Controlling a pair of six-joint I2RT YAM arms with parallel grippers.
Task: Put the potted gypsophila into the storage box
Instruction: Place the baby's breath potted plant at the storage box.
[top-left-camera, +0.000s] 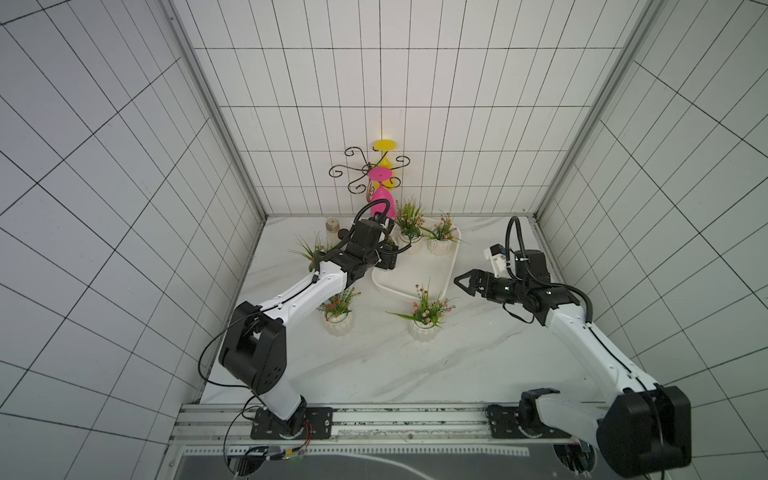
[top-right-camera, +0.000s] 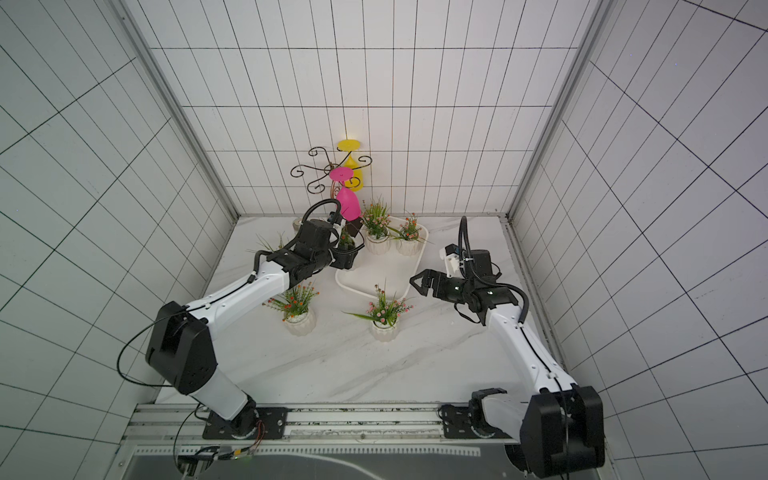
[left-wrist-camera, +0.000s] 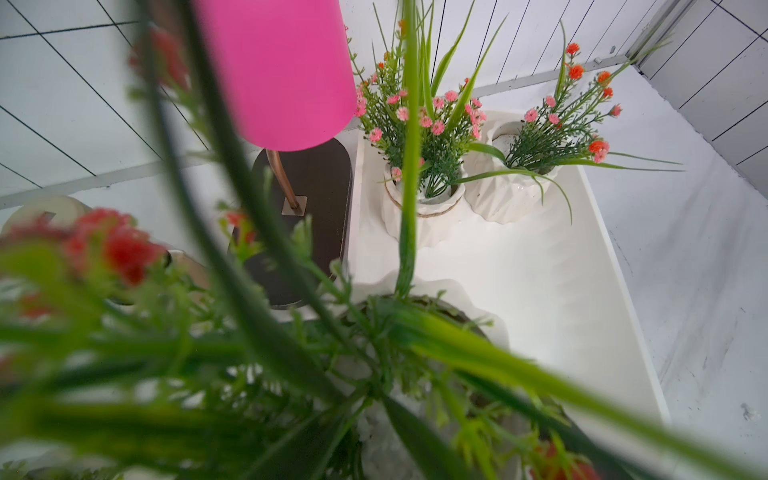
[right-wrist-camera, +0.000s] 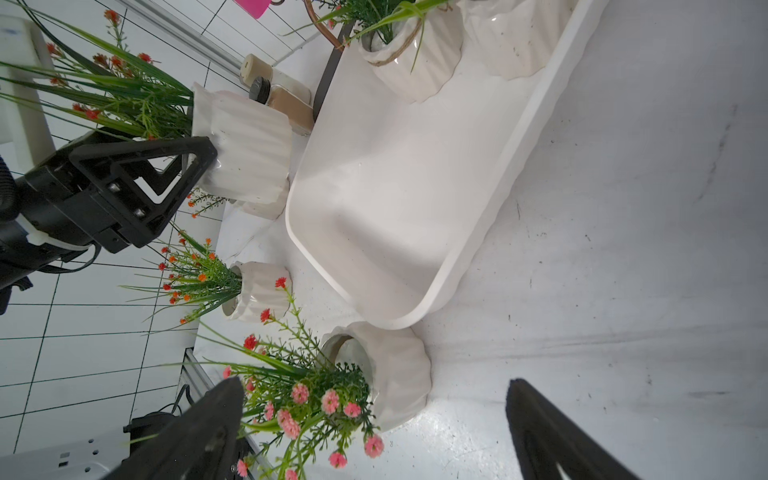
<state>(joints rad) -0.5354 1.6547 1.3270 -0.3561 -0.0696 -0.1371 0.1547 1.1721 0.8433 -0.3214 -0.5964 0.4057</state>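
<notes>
The storage box (top-left-camera: 415, 270) (top-right-camera: 376, 276) is a shallow white tub near the back of the table. Two potted gypsophila (top-left-camera: 409, 241) (top-left-camera: 442, 243) stand at its far end. My left gripper (top-right-camera: 347, 259) is shut on a third ribbed white pot (right-wrist-camera: 245, 149), held off the table at the box's left rim; one black finger (right-wrist-camera: 166, 166) presses its side. Its leaves fill the left wrist view, with the pot's rim (left-wrist-camera: 457, 291) over the box floor (left-wrist-camera: 519, 291). My right gripper (top-left-camera: 461, 280) (right-wrist-camera: 374, 428) is open, right of the box, facing a pink-flowered pot (right-wrist-camera: 395, 374).
On the table in front of the box stand an orange-flowered pot (top-left-camera: 338, 320) and the pink-flowered pot (top-left-camera: 424, 328). Another plant (top-left-camera: 309, 249) shows behind my left arm. A wire stand with pink (top-left-camera: 380, 195) and yellow (top-left-camera: 384, 145) goblets and a bottle (top-left-camera: 332, 230) stand at the back.
</notes>
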